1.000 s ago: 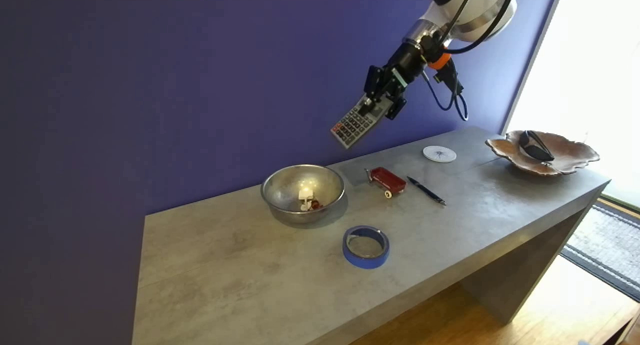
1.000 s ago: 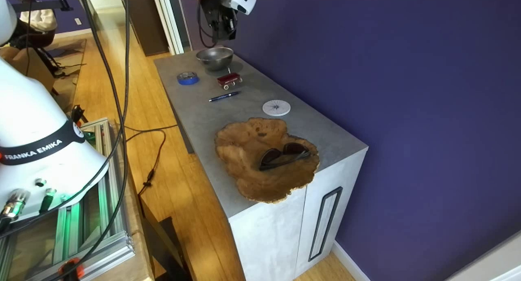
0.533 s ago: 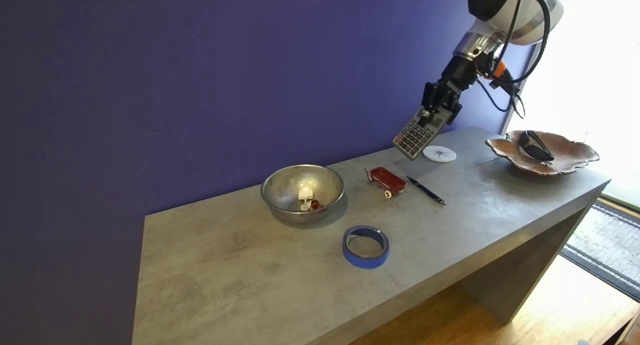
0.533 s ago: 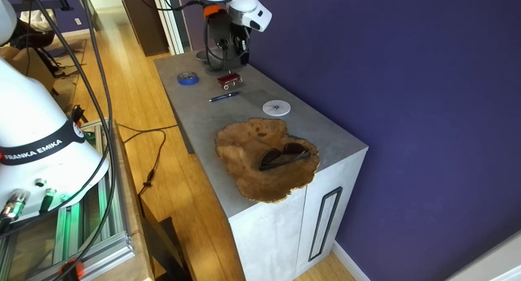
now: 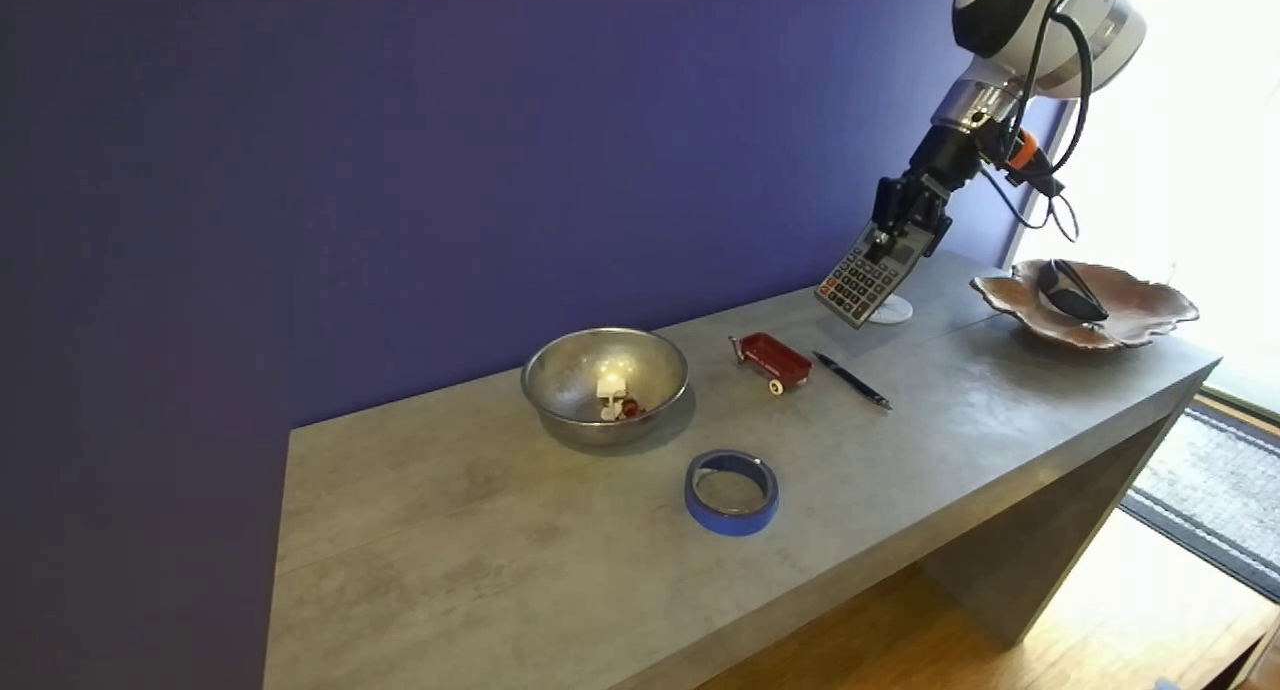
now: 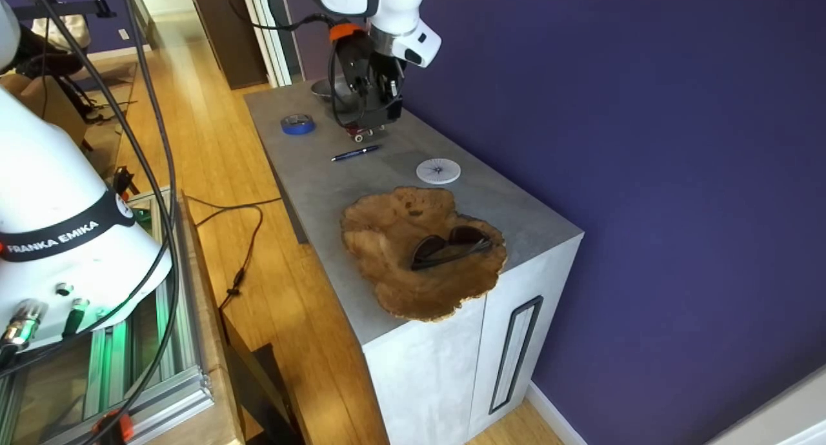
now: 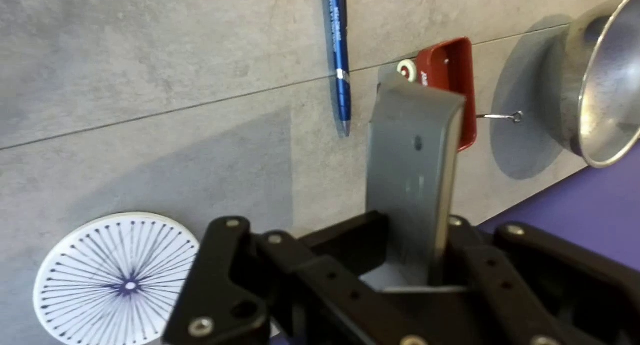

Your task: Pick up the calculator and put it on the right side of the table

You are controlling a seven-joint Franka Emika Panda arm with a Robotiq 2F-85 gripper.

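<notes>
End effector (image 7: pixel 417 235), black and two-fingered: pinched in on the flat, grey, rectangular calculator (image 5: pixel 858 285), parted only by its thickness, one finger on the keyed face and one behind.
Calculator: hung tilted, gripped near one end, its rows of keys jutting past the grip, apart from the light-grey, stone-like slab counter (image 5: pixel 480 530) below; the pick-up looked done, and the carry rightward seemed the step in hand.
Round white disc (image 7: pixel 131 280) with dark radiating lines: lay flat, partly hidden by the calculator in an exterior view, though probably not touched.
Slim blue pen (image 7: pixel 341 60): lay just beside a small red toy wagon (image 5: pixel 775 360).
Blue ring of tape (image 5: pixel 730 525) and round metal bowl (image 5: pixel 600 436): rested well apart from the calculator, to its left in an exterior view.
Wavy-edged brown wooden dish (image 5: pixel 1150 305): sat at the right end in an exterior view, dark sunglasses (image 5: pixel 1078 307) in it.
Counter's right side: probably the stretch beside the dish, though whose right was meant could not be told; the next move called for reaching that way, levelling the calculator, lowering it until it lay flat, and then spreading the fingers.
</notes>
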